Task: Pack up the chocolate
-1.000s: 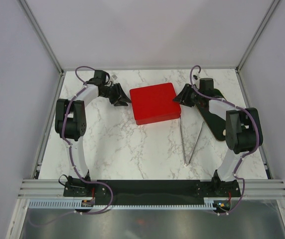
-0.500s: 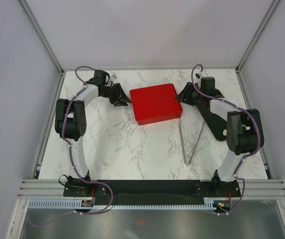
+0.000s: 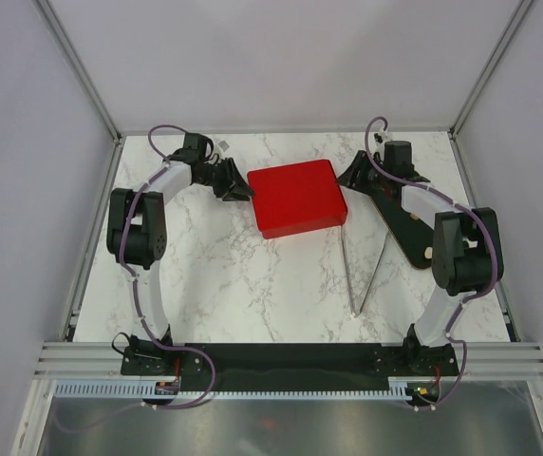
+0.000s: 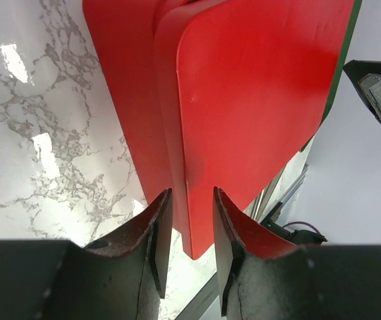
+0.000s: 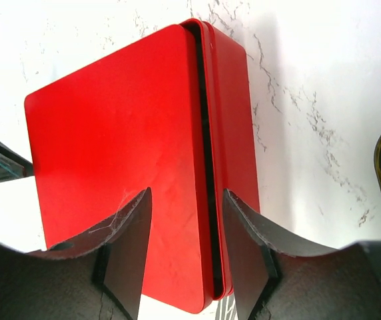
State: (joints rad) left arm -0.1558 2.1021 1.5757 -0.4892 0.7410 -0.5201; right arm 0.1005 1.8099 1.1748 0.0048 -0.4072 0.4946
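- Right arm has shifted slightly toward the far side; the red box (image 3: 295, 197) sits unmoved on the tabletop (image 3: 252, 275).
- Left pincer (image 4: 187, 260) and right pincer (image 5: 184, 253), both spread, straddle opposite box edges, equally near.
- No chocolate shows; likely under the lid.

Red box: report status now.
Left fingers open, straddling red box edge. Right fingers open, opposite side. Lid on, chocolate unseen. Nothing in the way.
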